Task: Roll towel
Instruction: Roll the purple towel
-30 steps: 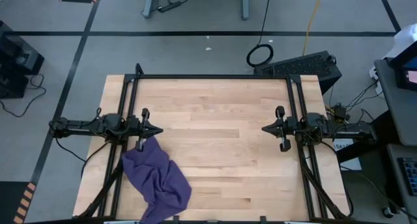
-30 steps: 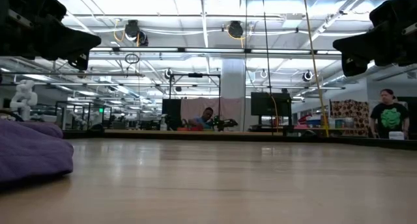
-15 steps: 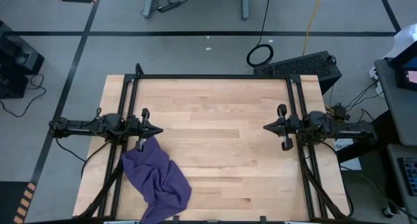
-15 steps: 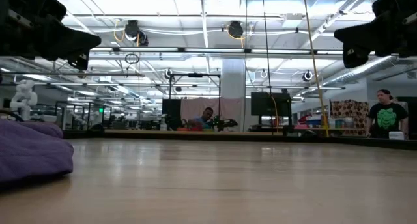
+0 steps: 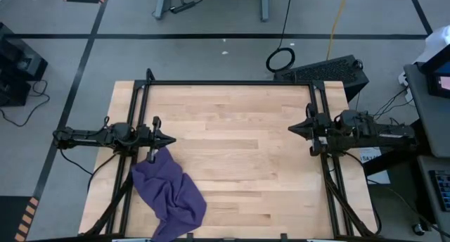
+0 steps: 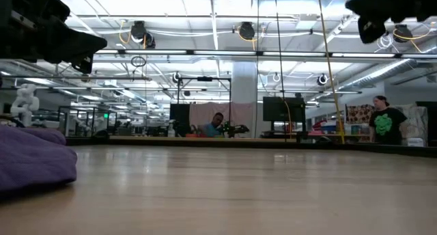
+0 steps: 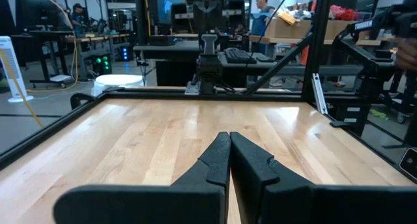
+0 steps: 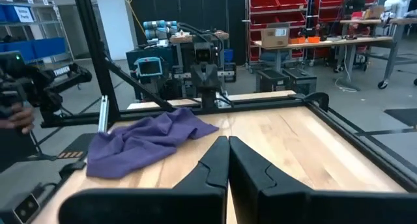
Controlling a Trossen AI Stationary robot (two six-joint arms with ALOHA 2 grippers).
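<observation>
The purple towel (image 5: 170, 193) lies crumpled on the wooden table (image 5: 232, 108) at its near left corner; it also shows in the low view (image 6: 34, 160) and the right wrist view (image 8: 143, 142). My left gripper (image 5: 173, 141) is shut and empty, held above the table just beyond the towel's far end. My right gripper (image 5: 290, 130) is shut and empty, held high at the table's right edge. Both show shut fingertips in their wrist views: the left (image 7: 229, 136) and the right (image 8: 228, 140).
A black metal frame (image 5: 232, 82) runs along the table's far, left and right edges. The bare wood between the two arms is open. A person (image 6: 386, 124) walks in the room behind the table.
My right gripper has drawn back toward the table's right edge and risen, staying shut. The towel and my left gripper have kept still. The person in the room behind has walked leftward in the low view.
</observation>
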